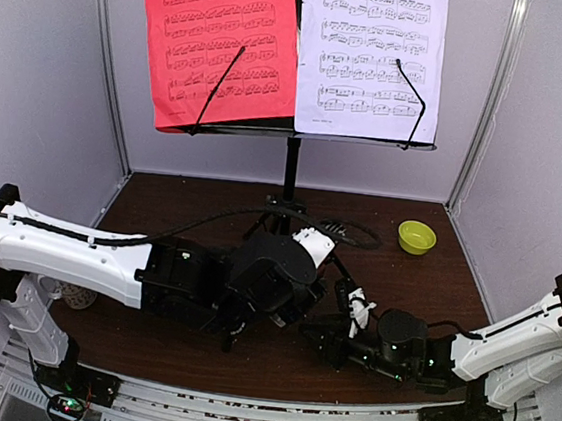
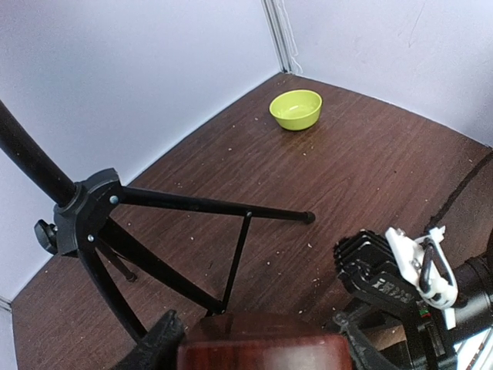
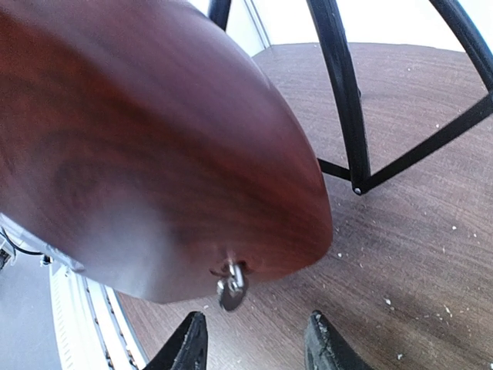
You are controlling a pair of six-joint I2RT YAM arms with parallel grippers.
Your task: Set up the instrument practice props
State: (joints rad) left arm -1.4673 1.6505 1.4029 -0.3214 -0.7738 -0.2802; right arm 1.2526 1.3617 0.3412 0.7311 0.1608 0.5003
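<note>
The black music stand (image 1: 291,166) stands at the back of the table on its tripod (image 2: 81,212), with a red sheet (image 1: 219,38) and a white sheet (image 1: 370,54) of printed music on its desk. The brown metronome (image 2: 258,351) sits between my left gripper's (image 2: 258,330) fingers, which press its two sides. In the top view both arms hide it. Up close in the right wrist view, the metronome (image 3: 146,139) has a small silver key (image 3: 231,287) hanging under it. My right gripper (image 3: 254,333) is closing just below that key, touching nothing.
A yellow-green bowl (image 1: 416,237) sits at the back right of the table. The tripod legs (image 3: 343,100) spread close behind both grippers. A patterned white object (image 1: 76,296) shows partly under the left arm. A black cable (image 1: 354,234) loops by the stand's foot.
</note>
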